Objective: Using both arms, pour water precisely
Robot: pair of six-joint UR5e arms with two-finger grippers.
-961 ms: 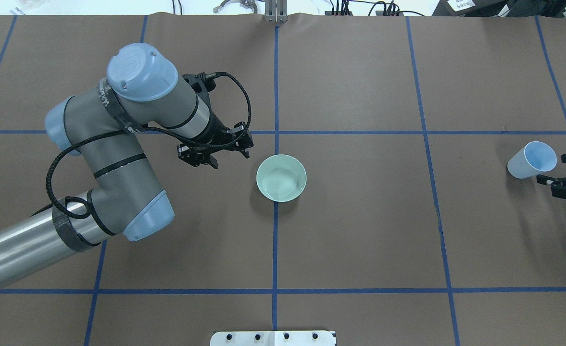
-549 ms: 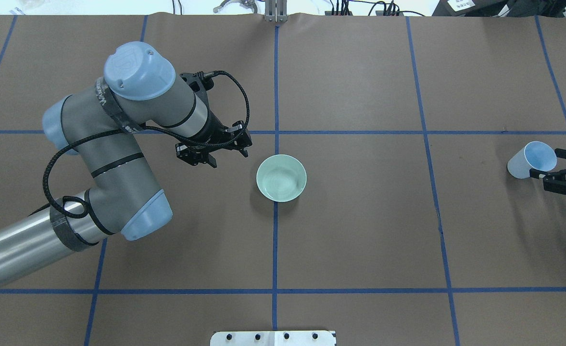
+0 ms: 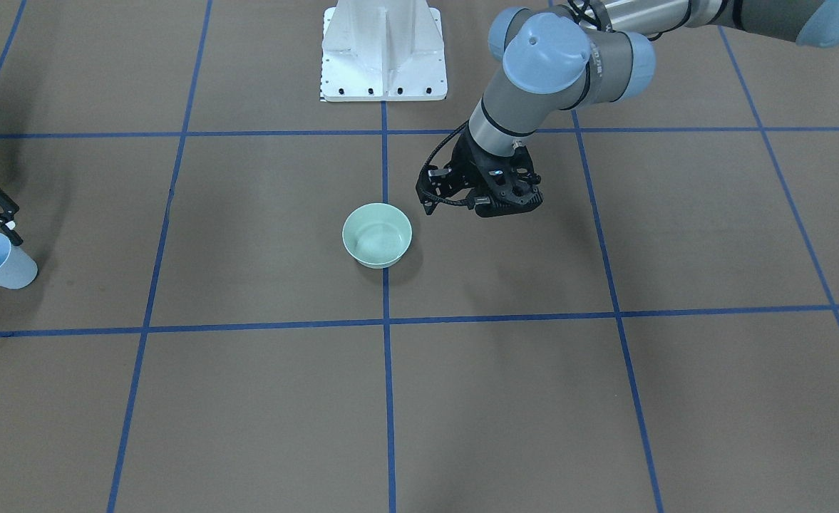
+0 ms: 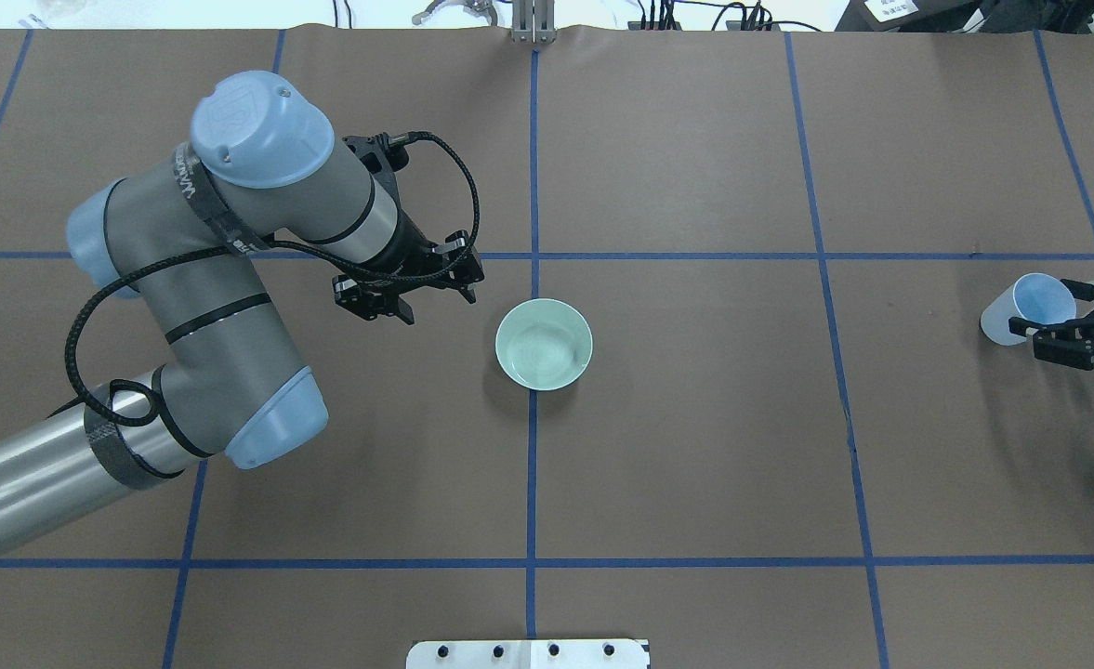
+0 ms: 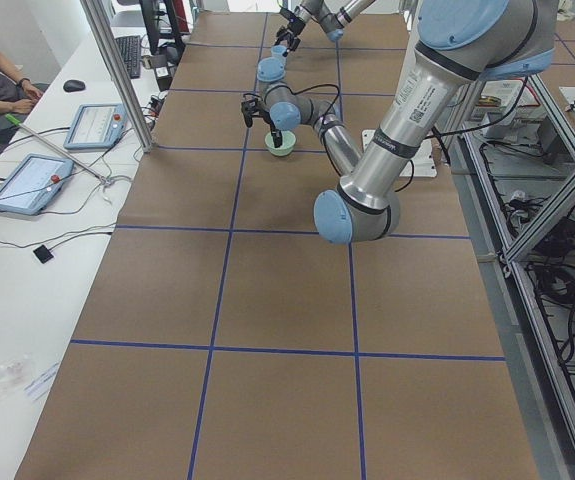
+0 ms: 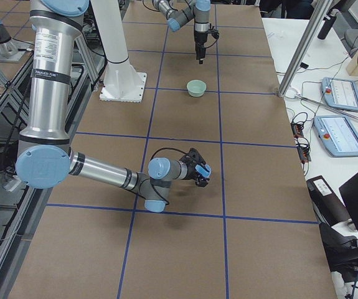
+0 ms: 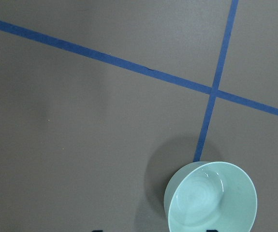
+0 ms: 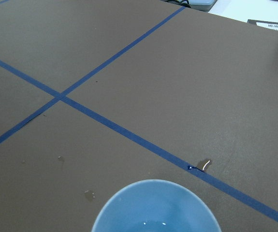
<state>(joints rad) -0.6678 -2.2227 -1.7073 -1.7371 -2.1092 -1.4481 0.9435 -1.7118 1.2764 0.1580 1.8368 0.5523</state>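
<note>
Left gripper (image 4: 440, 305): jaws apart, holding nothing, hovering just left of the pale green round bowl (image 4: 544, 343), clear of it. Bowl sits mid-table on a blue tape line (image 4: 532, 483) of the brown paper-covered table (image 4: 695, 446). Right gripper (image 4: 1058, 314): jaws apart, right at the light blue plastic cup (image 4: 1011, 316) near the table's right edge; contact can't be told. Some water visible inside the cup.

Left arm (image 4: 221, 316), right arm (image 6: 101, 169): well apart
</note>
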